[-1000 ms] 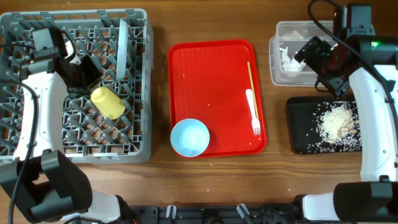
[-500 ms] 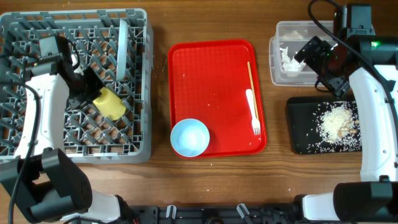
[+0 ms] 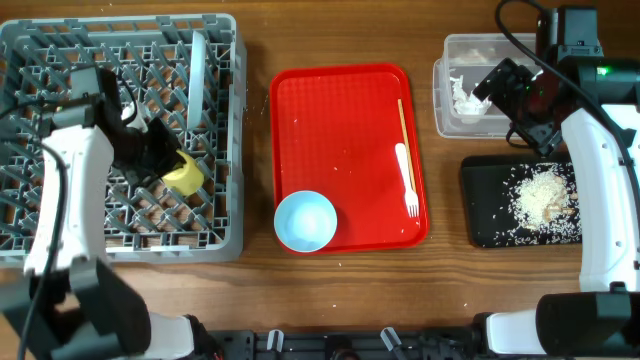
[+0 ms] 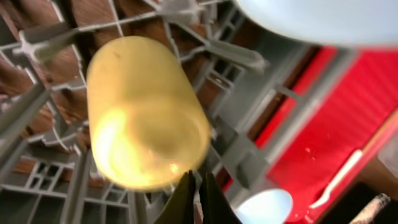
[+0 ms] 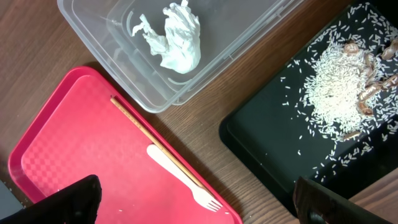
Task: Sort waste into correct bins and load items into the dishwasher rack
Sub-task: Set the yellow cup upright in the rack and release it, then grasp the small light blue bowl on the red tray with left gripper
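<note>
The yellow cup (image 3: 186, 173) lies on its side among the pegs of the grey dishwasher rack (image 3: 60, 225). My left gripper (image 3: 160, 153) is shut, its tips against the rim of the cup (image 4: 146, 118), holding nothing. A pale plate (image 3: 197, 68) stands on edge in the rack. One pale bowl (image 3: 305, 221) and the white fork (image 3: 406, 178) rest on the red tray (image 3: 340, 110). My right gripper (image 3: 512, 103) hangs open and empty between the clear tub (image 3: 443, 72) with the tissue (image 5: 175, 37) and the black tray (image 3: 485, 228) with rice (image 5: 329, 93).
A thin wooden stick (image 3: 402, 125) lies beside the fork on the red tray. A few brownish scraps (image 5: 367, 93) lie in the rice. Bare wooden tabletop (image 3: 255, 150) separates rack, red tray and the two bins.
My left gripper has pushed toward the front and slightly right in the rack, and the yellow cup has shifted the same way. The right arm has stayed still.
</note>
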You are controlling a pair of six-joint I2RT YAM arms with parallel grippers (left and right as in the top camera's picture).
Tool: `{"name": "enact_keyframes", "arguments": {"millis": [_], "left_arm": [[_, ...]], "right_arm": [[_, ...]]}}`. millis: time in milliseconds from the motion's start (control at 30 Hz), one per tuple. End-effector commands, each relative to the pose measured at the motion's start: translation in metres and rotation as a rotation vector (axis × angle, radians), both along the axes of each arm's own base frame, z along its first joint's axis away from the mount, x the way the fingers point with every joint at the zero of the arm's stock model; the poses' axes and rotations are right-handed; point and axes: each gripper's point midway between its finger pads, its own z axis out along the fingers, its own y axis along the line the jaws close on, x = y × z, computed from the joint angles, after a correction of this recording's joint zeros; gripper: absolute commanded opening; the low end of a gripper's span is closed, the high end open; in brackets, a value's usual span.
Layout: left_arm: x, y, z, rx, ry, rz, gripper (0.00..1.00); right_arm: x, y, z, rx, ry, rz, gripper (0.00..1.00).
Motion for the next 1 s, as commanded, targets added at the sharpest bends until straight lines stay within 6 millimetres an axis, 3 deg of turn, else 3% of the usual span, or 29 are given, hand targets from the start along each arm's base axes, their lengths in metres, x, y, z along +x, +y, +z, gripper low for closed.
{"name": "enact_keyframes", "arguments": {"millis": [0,67,133,167,200,233,267,400,467,633,700,967], "left_arm": [[-0.005,-0.009,0.046,0.004,-0.154,-0.006,0.04],[-0.010,-0.013,0.067,-0.002,-0.221,0.005,0.04],[-0.018,-0.031,0.091,-0.061,-0.296,-0.030,0.08],[-0.025,-0.046,0.102,-0.107,-0.324,-0.066,0.20],[-0.031,-0.057,0.108,-0.135,-0.334,-0.097,0.43],[-0.038,-0.072,0.112,-0.160,-0.337,-0.142,0.59],[-0.046,-0.089,0.114,-0.178,-0.329,-0.199,0.69],[-0.074,-0.165,0.106,-0.216,-0.278,-0.476,0.75],[-0.083,-0.192,0.083,-0.098,-0.191,-0.487,0.72],[-0.092,-0.228,0.033,0.142,-0.098,-0.512,0.71],[-0.091,-0.252,0.000,0.220,-0.067,-0.565,0.68],[-0.084,-0.283,-0.086,0.361,0.009,-0.634,0.63]], "right_arm": [[0.001,-0.004,0.015,-0.015,-0.047,-0.024,1.00],[0.001,-0.004,0.015,-0.015,-0.048,-0.024,1.00],[0.001,-0.004,0.015,-0.015,-0.048,-0.024,1.00],[0.001,-0.004,0.015,-0.015,-0.048,-0.024,1.00],[0.001,-0.004,0.015,-0.015,-0.048,-0.023,1.00],[0.001,-0.004,0.015,-0.015,-0.048,-0.023,0.99],[0.001,-0.004,0.015,-0.015,-0.049,-0.023,1.00],[0.001,-0.004,0.015,-0.015,-0.049,-0.023,1.00],[0.001,-0.004,0.015,-0.015,-0.049,-0.024,1.00],[0.001,-0.004,0.015,-0.015,-0.049,-0.023,1.00],[0.001,-0.004,0.015,-0.015,-0.050,-0.023,1.00],[0.005,-0.004,0.017,-0.015,-0.067,-0.024,1.00]]}}
